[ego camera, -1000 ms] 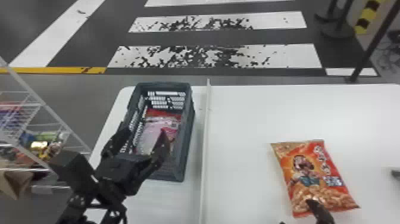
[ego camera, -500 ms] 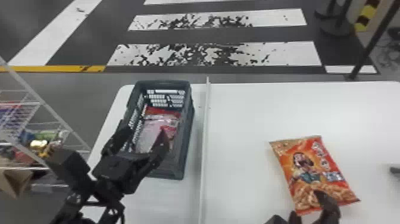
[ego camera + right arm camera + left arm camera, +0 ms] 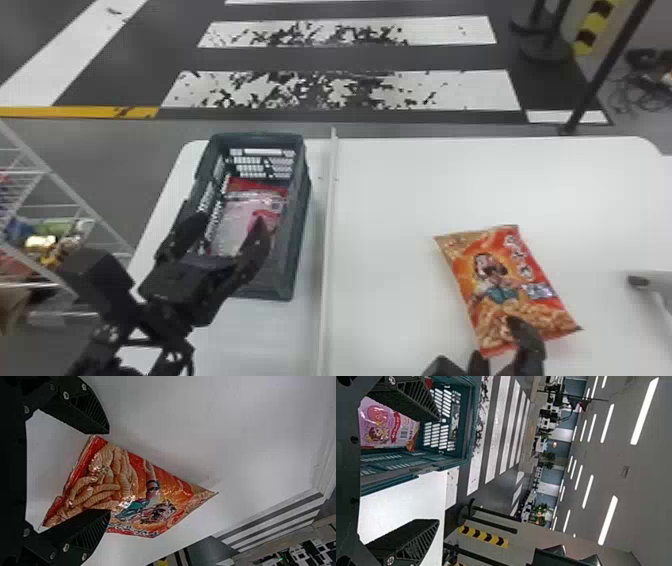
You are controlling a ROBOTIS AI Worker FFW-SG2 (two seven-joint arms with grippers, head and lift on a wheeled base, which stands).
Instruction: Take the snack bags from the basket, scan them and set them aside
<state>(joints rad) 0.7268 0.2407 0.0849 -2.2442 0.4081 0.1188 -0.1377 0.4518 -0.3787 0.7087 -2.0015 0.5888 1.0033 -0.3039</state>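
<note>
The left claw hangs spread over the basket, where a pink bag lies. Farther right, the orange bag lies on the bench, the right claw spread at its near end; likely gripping for the scan, it must next straddle the edge and close.

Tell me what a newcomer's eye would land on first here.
First, the bright orange-red snack bag lying on the right side of the white table, with the right gripper at its near end, jaws apart. Next, the dark basket on the table's left, holding a pink bag, with the left gripper over its near part. Beyond the table, worn white stripes cross the floor.
</note>
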